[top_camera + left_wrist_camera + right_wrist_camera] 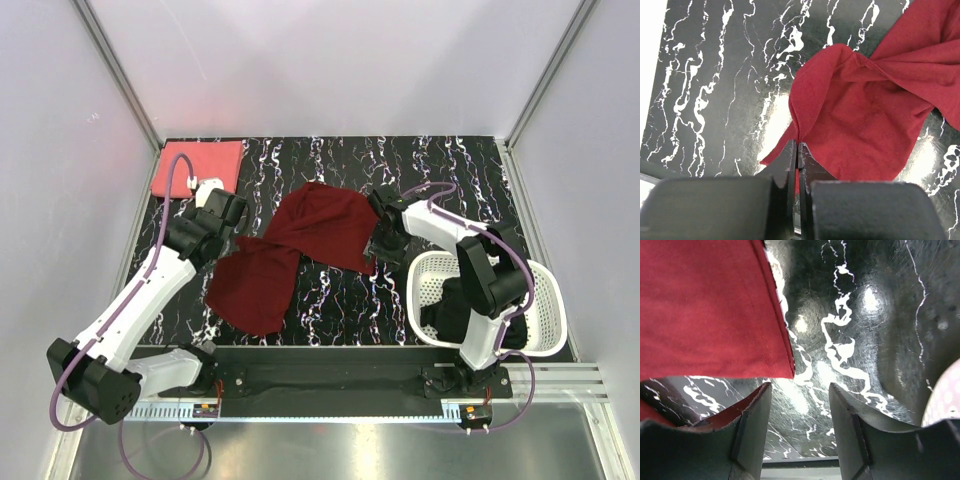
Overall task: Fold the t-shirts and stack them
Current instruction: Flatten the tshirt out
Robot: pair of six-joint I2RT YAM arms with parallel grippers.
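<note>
Obs: left gripper (pixel 797 152) jaws pressed together on maroon t-shirt (pixel 860 125) edge (thin fold pinched). Cloth spreads above-right of gripper; black marbled table (pixel 715 75) shows upper left.

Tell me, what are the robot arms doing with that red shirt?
The left tool is pinching one edge of the maroon shirt, which lies crumpled on the table. The right tool is open beside its other edge. A coral shirt sits folded in the far corner, and a black shirt lies in the white basket.

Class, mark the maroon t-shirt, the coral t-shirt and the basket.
maroon t-shirt (pixel 325 225): top external view, upper half.
coral t-shirt (pixel 200 163): top external view, its middle.
basket (pixel 428 283): top external view, left wall.
</note>
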